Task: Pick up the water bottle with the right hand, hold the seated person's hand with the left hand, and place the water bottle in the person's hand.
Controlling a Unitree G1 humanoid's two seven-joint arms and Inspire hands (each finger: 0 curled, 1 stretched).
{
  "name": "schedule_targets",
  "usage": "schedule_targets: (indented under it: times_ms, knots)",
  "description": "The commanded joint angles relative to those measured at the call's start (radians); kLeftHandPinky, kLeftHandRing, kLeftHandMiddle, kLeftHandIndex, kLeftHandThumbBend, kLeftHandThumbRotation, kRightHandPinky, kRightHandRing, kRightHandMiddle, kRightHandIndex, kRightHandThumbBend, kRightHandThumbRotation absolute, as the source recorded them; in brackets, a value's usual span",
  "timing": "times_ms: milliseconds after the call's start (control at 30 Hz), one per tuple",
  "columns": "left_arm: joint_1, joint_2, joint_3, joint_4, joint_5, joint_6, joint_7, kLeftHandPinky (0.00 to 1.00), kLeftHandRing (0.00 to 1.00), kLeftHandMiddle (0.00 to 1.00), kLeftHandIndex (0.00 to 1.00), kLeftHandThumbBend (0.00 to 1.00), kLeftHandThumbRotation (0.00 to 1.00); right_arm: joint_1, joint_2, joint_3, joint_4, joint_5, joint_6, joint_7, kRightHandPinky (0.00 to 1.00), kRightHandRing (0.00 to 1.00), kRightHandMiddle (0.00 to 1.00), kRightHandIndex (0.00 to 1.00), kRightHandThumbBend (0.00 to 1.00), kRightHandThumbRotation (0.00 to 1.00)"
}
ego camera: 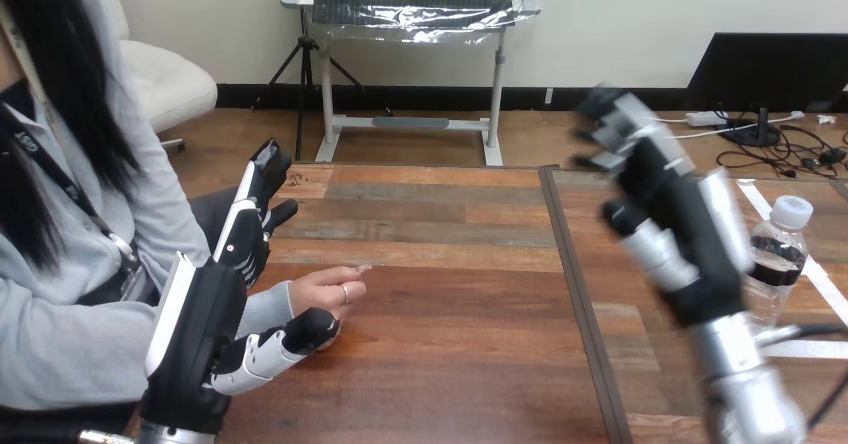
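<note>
The water bottle (782, 254) stands upright on the far right of the counter (450, 364), untouched, with its white cap on. The right robot hand (680, 234) is raised just to the left of it, spread wide and holding nothing, its back turned toward the bottle. On the left side, the left robot hand (205, 314) is also wide open. Its fingers (255, 199) point straight toward the far edge beside the person's hand (325, 289), which rests on the counter, and its thumb lies along the near side of that hand; whether they touch cannot be told. The nearest risk is probably on the right. The robot hand is close to a tall, light bottle, so a sideways sweep with the back or the wrist could tip it over or push it toward the right edge before any grip closes. A grip taken high near the cap could let the bottle swing or slip during the carry across the counter. On the left, closing too hard or off-centre could pinch the person's fingers, and if the person's hand stays palm-down, the bottle would have nowhere to be placed.
</note>
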Motion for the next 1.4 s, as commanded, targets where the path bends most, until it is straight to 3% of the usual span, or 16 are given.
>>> schedule_targets:
  times_ms: [0, 433, 800, 1367]
  knots:
    - [-0.035, -0.007, 0.013, -0.012, 0.004, -0.021, 0.006, 0.92, 0.99, 1.00, 1.00, 1.00, 0.76, -0.118, -0.063, -0.042, -0.033, 0.000, -0.003, -0.045, 0.79, 0.86, 0.89, 0.90, 1.00, 0.72]
    - [-0.034, -0.008, 0.017, -0.001, 0.012, -0.035, 0.014, 0.92, 0.98, 1.00, 1.00, 1.00, 0.77, -0.177, -0.164, -0.082, -0.016, -0.025, -0.010, -0.116, 0.83, 0.90, 0.90, 0.92, 1.00, 0.70]
    - [-0.031, -0.008, 0.018, -0.001, 0.013, -0.035, 0.020, 0.91, 0.98, 1.00, 1.00, 1.00, 0.77, -0.212, -0.222, -0.104, -0.001, -0.040, 0.001, -0.166, 0.89, 0.93, 0.90, 0.92, 1.00, 0.68]
    - [-0.037, -0.007, 0.013, 0.015, 0.004, -0.052, 0.015, 0.90, 0.97, 1.00, 0.99, 1.00, 0.75, -0.256, -0.300, -0.118, 0.055, -0.123, 0.055, -0.314, 0.94, 0.92, 0.88, 0.91, 1.00, 0.63]
